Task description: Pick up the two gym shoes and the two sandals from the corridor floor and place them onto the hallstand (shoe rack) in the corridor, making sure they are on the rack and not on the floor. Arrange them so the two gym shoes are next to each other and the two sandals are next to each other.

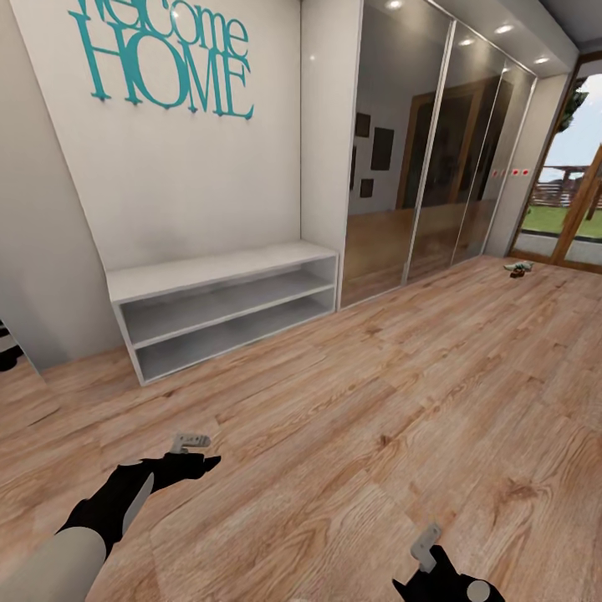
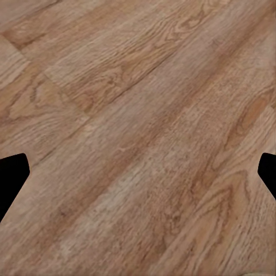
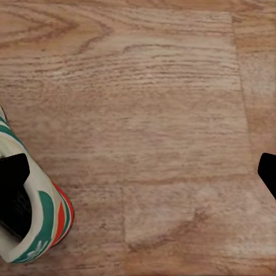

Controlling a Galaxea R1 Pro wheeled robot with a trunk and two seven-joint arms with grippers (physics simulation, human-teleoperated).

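A: Gym shoe (image 3: 31, 221) on corridor floor (image 3: 161, 115), heel end just beside one fingertip of right gripper (image 3: 138, 172). Long axis unclear, mostly cropped.
B: Jaws?
A: R wide, empty. Left gripper (image 2: 138, 178) also wide, over bare planks. R arm nearer. Hallstand (image 1: 226, 305) well apart, by wall.

Hallstand (image 1: 221, 305) against wall (image 1: 167, 184), left of mirrored wardrobe (image 1: 435, 150).
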